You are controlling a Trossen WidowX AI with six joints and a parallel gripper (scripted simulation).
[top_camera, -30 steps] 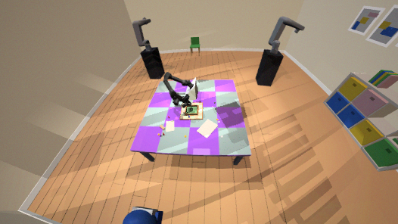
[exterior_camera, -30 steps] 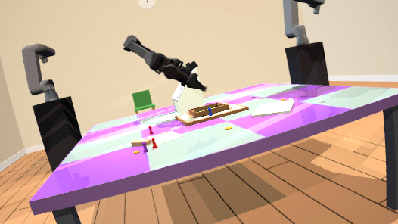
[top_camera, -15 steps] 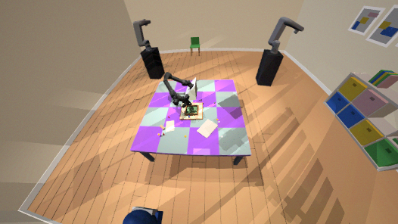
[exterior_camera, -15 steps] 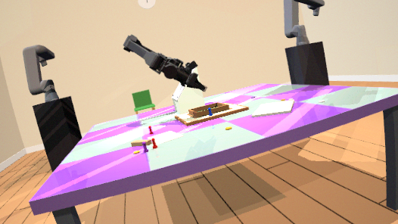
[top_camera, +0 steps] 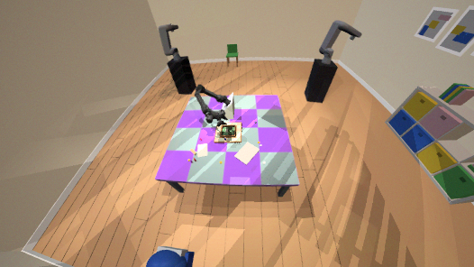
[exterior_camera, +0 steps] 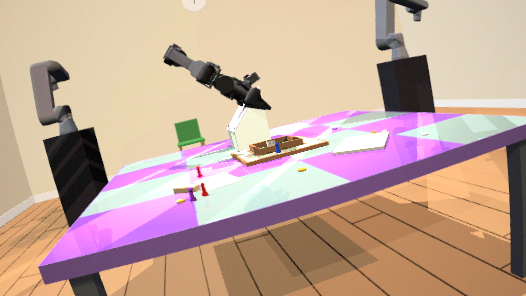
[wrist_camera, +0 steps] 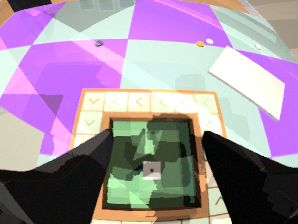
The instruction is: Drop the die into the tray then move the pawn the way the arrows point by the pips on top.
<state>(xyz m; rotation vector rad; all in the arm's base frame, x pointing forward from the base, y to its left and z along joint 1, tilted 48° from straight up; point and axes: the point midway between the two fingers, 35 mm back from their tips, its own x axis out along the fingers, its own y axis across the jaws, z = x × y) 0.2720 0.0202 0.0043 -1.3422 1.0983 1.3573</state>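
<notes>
My gripper (exterior_camera: pixel 270 108) (wrist_camera: pixel 159 135) is open and empty above the dice tray. The white die (wrist_camera: pixel 152 170) (exterior_camera: pixel 270 143) is below the fingers, within the outline of the wooden-walled tray (wrist_camera: pixel 152 116) (exterior_camera: pixel 261 151) with its green floor. One dark pip shows on the face seen from the wrist; whether the die is at rest cannot be told. The board (wrist_camera: pixel 116 102) (exterior_camera: pixel 245 161) (top_camera: pixel 218 139) has a ring of pale squares with arrows around the tray. The blue pawn (exterior_camera: pixel 278 148) stands upright on the near side of the board; it is not visible in the wrist view.
A white upright panel (exterior_camera: pixel 254 126) (top_camera: pixel 229 107) stands behind the board. A flat white slab (exterior_camera: pixel 361 143) (wrist_camera: pixel 250 82) (top_camera: pixel 247 153) lies right of it. Red pawns (exterior_camera: pixel 204 189) (exterior_camera: pixel 199 172), a purple pawn (exterior_camera: pixel 191 194) and a tan block (exterior_camera: pixel 184 190) are at the left. A yellow piece (exterior_camera: pixel 302 170) lies in front.
</notes>
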